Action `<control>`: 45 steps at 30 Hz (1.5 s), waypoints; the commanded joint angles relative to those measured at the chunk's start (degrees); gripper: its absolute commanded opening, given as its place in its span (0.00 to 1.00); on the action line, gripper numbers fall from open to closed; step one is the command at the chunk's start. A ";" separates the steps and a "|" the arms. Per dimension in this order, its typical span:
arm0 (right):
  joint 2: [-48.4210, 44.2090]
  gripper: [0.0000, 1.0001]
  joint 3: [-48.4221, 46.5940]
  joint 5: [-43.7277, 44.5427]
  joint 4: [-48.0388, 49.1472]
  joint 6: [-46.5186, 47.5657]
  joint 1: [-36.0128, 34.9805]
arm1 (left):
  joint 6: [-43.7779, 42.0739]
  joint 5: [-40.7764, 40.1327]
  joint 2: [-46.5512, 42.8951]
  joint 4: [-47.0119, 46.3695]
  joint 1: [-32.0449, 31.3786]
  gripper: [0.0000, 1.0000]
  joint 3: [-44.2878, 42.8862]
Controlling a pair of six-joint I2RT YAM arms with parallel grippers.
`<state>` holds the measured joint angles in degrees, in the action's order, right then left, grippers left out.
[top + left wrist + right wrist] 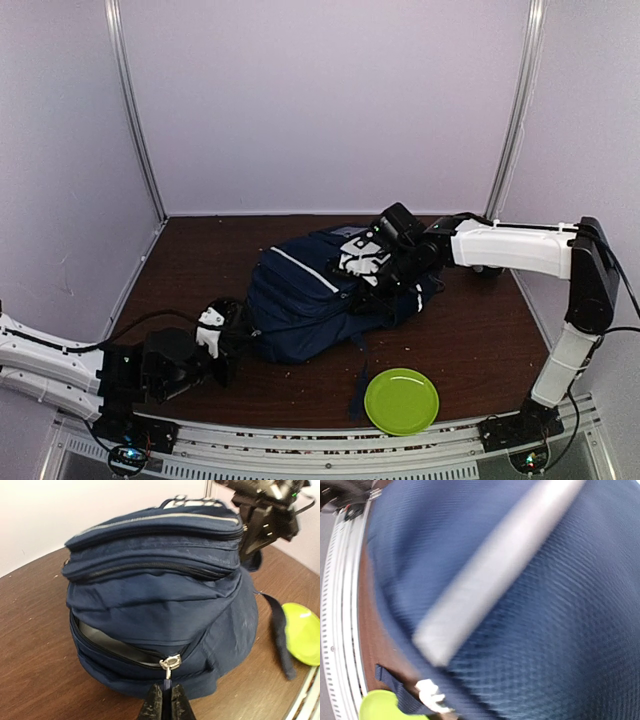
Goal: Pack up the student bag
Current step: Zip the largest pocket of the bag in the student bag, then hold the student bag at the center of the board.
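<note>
The student bag (310,300), navy blue with a white stripe, lies on its side in the middle of the brown table. Its main zipper is partly open and grey lining (107,641) shows in the gap. My left gripper (166,694) is shut on the small blue pull tab (167,682) hanging from the silver zipper slider (170,662) at the bag's near end. My right gripper (380,270) is moving at the middle of the bag, near the end of the white stripe. Its fingers are hidden; the right wrist view shows mostly blurred blue fabric (545,630) and the stripe (490,575).
A lime green plate (401,400) lies near the front edge on the right, also seen in the left wrist view (302,632). A loose navy strap (357,385) trails from the bag toward it. Pale walls close in the back and both sides.
</note>
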<state>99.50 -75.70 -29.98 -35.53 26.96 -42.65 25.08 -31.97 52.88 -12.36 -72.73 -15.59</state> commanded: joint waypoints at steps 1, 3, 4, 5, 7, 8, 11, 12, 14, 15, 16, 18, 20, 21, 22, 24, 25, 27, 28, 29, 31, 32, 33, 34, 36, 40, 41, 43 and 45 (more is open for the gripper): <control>1.19 0.00 -4.11 23.05 -3.82 -0.55 14.68 | 1.71 -6.83 -1.03 6.06 1.27 0.00 2.87; 0.76 0.00 -5.45 20.09 -4.17 -0.81 14.69 | 1.05 -5.08 0.52 4.06 1.27 0.00 1.99; -0.16 0.00 -5.78 17.01 -4.68 -0.62 14.14 | 0.69 -4.00 1.63 3.35 1.27 0.00 1.14; -1.41 0.01 -5.58 13.40 -5.30 0.16 13.03 | 0.29 -2.78 2.74 2.59 1.27 0.00 0.26; -5.36 0.11 -4.33 7.51 -6.50 2.22 9.35 | -0.72 0.63 5.56 0.71 1.27 0.00 -1.82; -7.39 0.16 -3.07 5.40 -6.71 2.92 6.76 | -0.93 1.77 6.74 0.16 1.27 0.00 -3.23; -11.91 0.29 -2.01 2.74 -7.78 3.00 -0.91 | -0.91 3.38 10.26 -2.12 1.27 0.00 -5.90; -12.22 0.32 -2.12 1.89 -8.06 2.62 -3.13 | -0.91 3.72 11.27 -3.14 1.27 0.00 -6.42; -11.27 0.34 -3.08 1.01 -8.88 1.76 -6.51 | -0.97 4.19 13.38 -4.96 1.27 0.00 -7.16; -10.34 0.35 -3.54 0.36 -9.23 1.50 -7.76 | -0.95 4.30 14.13 -5.96 1.27 0.00 -7.32; -9.28 0.36 -4.04 0.09 -9.17 1.44 -8.89 | -0.81 4.43 14.84 -6.95 1.27 0.00 -7.30; -7.04 0.37 -4.39 0.55 -7.65 1.03 -10.91 | -0.19 4.64 15.60 -8.90 1.35 0.00 -6.97; -4.87 0.41 -4.45 1.16 -4.95 0.11 -12.51 | 0.40 5.29 15.49 -10.35 1.72 0.00 -6.50; -3.82 0.43 -4.62 1.94 -3.48 -0.11 -13.21 | 0.66 5.77 15.03 -11.54 2.02 0.00 -5.99; -2.51 0.45 -5.08 3.32 -2.38 0.01 -14.15 | 1.04 6.53 14.60 -12.84 2.50 0.00 -5.30; 0.13 0.47 -6.55 6.14 -1.14 0.90 -15.18 | 2.63 8.55 13.71 -15.51 3.91 0.00 -3.65; 1.34 0.48 -7.14 7.69 -0.27 1.37 -15.54 | 3.37 9.63 13.41 -16.99 4.67 0.00 -2.79; 3.62 0.50 -8.13 9.86 1.58 2.37 -15.94 | 4.13 11.06 13.09 -18.87 5.57 0.00 -1.62; 4.67 0.51 -8.96 10.60 2.08 2.55 -16.07 | 4.23 11.32 13.15 -19.00 5.72 0.00 -1.49; 5.80 0.51 -9.77 11.21 2.45 2.58 -16.18 | 4.20 11.64 13.17 -19.01 5.83 0.00 -1.56; 7.93 0.51 -11.65 12.80 3.53 2.64 -16.51 | 3.99 12.41 13.55 -19.02 5.95 0.00 -1.94; 9.04 0.51 -12.61 13.33 3.61 2.62 -16.78 | 3.97 12.69 13.81 -19.14 5.93 0.00 -2.04; 10.11 0.51 -13.49 13.28 3.48 2.72 -16.97 | 3.98 12.86 14.09 -19.19 5.93 0.00 -2.28; 11.08 0.51 -14.13 13.28 3.38 2.93 -17.23 | 3.99 12.89 14.35 -19.27 5.93 0.00 -2.35; 12.59 0.50 -14.79 13.38 3.59 3.68 -18.00 | 4.07 12.81 14.65 -19.43 6.06 0.00 -2.42; 14.20 0.28 -15.20 13.39 2.50 4.93 -18.77 | 4.44 12.29 14.13 -19.80 6.60 0.00 -1.74; 14.16 0.23 -14.66 13.39 2.19 5.17 -18.71 | 4.60 11.94 13.83 -19.85 6.75 0.00 -1.39; 13.05 0.10 -12.65 13.36 2.04 5.96 -18.72 | 4.90 11.76 13.06 -20.16 7.29 0.00 -1.03; 10.72 0.00 -9.78 13.10 2.48 6.80 -18.78 | 5.03 11.09 12.51 -19.29 7.86 0.00 0.44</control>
<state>113.03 -89.21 -17.65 -32.18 31.55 -61.12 29.15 -19.88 67.26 -27.00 -66.17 -17.02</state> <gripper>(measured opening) 0.059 0.051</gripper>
